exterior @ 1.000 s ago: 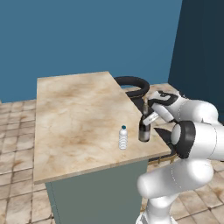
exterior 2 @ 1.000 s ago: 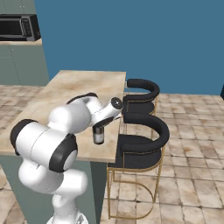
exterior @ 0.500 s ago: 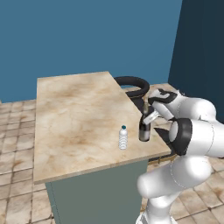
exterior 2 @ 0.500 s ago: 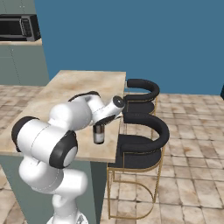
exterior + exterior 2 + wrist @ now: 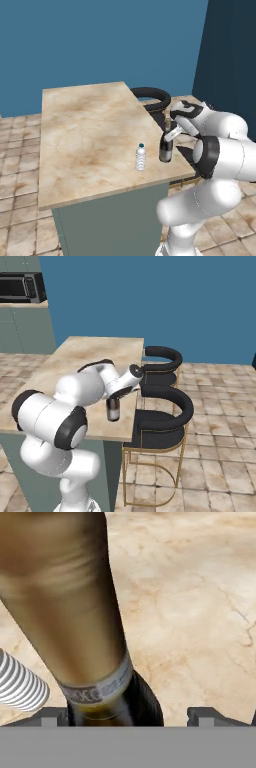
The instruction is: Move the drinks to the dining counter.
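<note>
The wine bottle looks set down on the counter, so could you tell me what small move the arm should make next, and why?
Probably lift the gripper straight up off the wine bottle. The bottle stands upright on the dining counter beside the water bottle, and in the hand view the fingertips stand apart beside its neck. A sideways pull might tip it near the edge.

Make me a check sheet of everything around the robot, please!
Surface: counter, beige marble top, grey-green base.
Job's things: wine bottle upright near the counter's stool-side edge; water bottle upright beside it, apart.
Clutter: nothing seen.
Grippers: gripper at the wine bottle's neck; in the hand view its fingers stand wide, off the neck.
Cables: nothing seen.
Surroundings: two black stools, microwave, blue walls, tiled floor.
</note>
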